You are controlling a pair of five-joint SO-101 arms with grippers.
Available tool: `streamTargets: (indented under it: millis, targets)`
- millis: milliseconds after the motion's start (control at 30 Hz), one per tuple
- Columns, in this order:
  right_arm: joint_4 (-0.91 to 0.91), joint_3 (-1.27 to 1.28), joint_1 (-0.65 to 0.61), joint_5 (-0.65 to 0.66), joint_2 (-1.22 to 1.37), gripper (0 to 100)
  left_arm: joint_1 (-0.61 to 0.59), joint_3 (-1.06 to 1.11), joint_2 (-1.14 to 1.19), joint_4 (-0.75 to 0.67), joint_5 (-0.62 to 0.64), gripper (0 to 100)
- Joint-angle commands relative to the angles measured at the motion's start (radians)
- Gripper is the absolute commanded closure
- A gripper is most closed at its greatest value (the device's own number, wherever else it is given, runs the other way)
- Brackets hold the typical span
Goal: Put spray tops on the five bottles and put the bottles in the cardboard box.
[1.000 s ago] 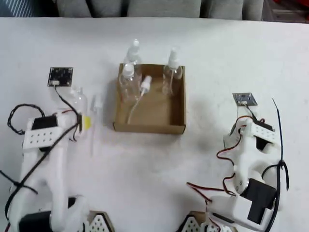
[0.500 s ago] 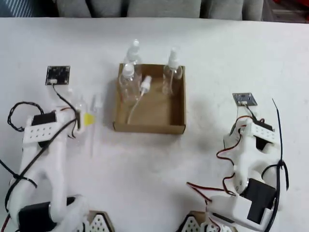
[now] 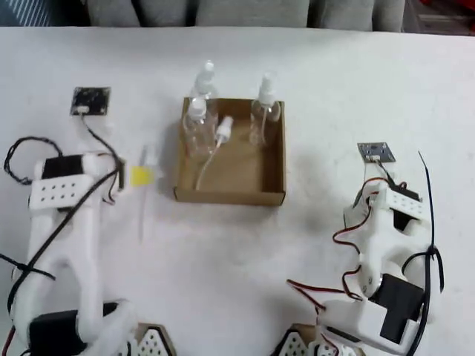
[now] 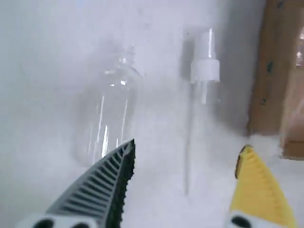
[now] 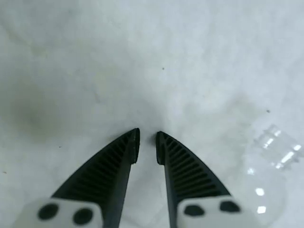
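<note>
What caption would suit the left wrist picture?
Open left gripper facing a capless clear bottle and a loose spray top, beside the cardboard box.

cardboard box (image 3: pixel 230 196): three capped bottles (image 3: pixel 197 126), loose spray top (image 3: pixel 223 130) | second top (image 3: pixel 146 159) on table (image 3: pixel 371 89)

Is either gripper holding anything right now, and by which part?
Nothing is held. The left gripper stands open before the capless bottle and loose spray top; the right gripper is shut, empty.
</note>
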Motion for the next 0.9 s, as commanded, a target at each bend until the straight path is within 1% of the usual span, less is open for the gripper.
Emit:
streamTargets:
  millis: [0, 100, 200, 300, 400, 533, 733, 867]
  targets:
    - [-0.019, 0.0, -0.021, -0.006, 0.002, 96.0, 0.143, -0.161, -0.007, 0.152, 0.06, 68]
    - [-0.019, 0.0, -0.021, -0.006, 0.002, 96.1, 0.265, -0.195, -0.007, 0.17, 0.098, 68]
    - [-0.019, 0.0, -0.021, -0.006, 0.002, 96.1, 0.383, -0.21, -0.005, 0.157, 0.12, 68]
    - [-0.019, 0.0, -0.021, -0.006, 0.002, 96.1, 0.469, -0.203, 0.004, 0.075, 0.121, 68]
    - [-0.019, 0.002, -0.021, -0.005, 0.002, 96.2, 0.521, -0.201, 0.022, 0.002, 0.121, 68]
    - [-0.019, 0.002, -0.021, -0.005, 0.002, 96.3, 0.558, -0.236, 0.128, -0.038, 0.121, 68]
    - [-0.019, 0.002, -0.021, -0.002, 0.002, 96.4, 0.538, -0.376, 0.374, -0.057, 0.121, 68]
    - [-0.019, 0.002, -0.021, 0.0, 0.002, 96.4, 0.527, -0.48, 0.498, -0.057, 0.117, 68]
